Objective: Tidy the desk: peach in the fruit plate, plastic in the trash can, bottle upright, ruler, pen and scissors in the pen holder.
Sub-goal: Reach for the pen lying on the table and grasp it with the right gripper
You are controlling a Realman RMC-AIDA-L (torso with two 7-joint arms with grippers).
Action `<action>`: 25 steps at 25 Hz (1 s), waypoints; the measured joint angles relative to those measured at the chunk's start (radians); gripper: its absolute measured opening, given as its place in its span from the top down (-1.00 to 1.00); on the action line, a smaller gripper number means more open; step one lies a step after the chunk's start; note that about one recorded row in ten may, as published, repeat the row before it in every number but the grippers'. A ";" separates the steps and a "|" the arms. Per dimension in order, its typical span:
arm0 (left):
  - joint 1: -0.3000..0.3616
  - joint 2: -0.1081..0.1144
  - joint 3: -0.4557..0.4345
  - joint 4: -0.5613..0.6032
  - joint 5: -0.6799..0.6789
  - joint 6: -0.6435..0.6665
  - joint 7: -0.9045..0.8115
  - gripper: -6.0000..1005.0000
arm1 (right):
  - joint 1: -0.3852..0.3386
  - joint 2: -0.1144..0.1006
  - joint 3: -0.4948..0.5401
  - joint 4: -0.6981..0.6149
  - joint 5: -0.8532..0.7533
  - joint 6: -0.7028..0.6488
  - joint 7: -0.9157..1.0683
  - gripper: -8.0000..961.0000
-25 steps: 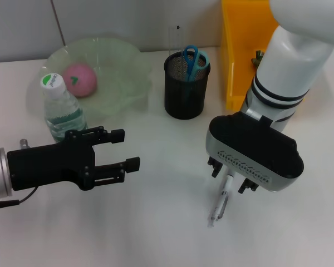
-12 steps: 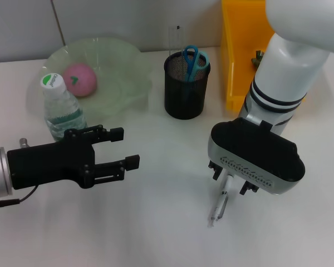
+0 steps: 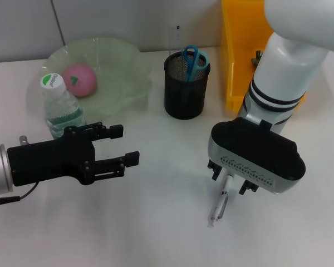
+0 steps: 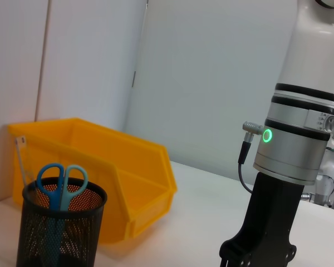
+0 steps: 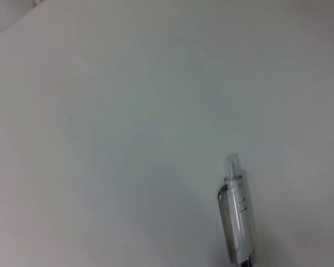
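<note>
So the right gripper [image 3: 230,182] is down low over the white desk [image 3: 156,222], sitting right on top of the pen [image 3: 218,207]. Its two short fingers stand a little apart, one on either side of the pen's upper end, and whether they actually press it I cannot tell. The pen lies flat on the desk, its lower tip poking out toward the near edge; from the right wrist view it's a clear barrel [image 5: 236,217] on bare white surface.

Over on the left, the left gripper [image 3: 125,146] hangs above the desk with its fingers spread and nothing between them, just in front of the bottle [image 3: 61,108], which stands upright with its white cap on. Behind the bottle the peach [image 3: 79,79] sits in the green fruit plate [image 3: 122,67]. The black mesh pen holder [image 3: 186,89] stands in the middle at the back, with the blue-handled scissors [image 3: 192,58] and a clear ruler [image 4: 22,161] inside. Beside it is the yellow bin [image 3: 239,50]
</note>
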 joint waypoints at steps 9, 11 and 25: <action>0.001 0.000 0.001 -0.001 0.000 -0.007 0.005 -0.48 | 0.000 0.002 -0.026 0.004 0.000 0.005 -0.004 -0.14; 0.001 0.000 0.001 -0.001 0.000 -0.007 0.005 -0.48 | -0.003 0.002 -0.033 0.004 0.000 0.016 -0.004 -0.11; 0.006 0.000 0.001 -0.002 -0.008 -0.007 0.005 -0.48 | -0.004 0.003 -0.052 0.010 0.009 0.030 -0.005 0.03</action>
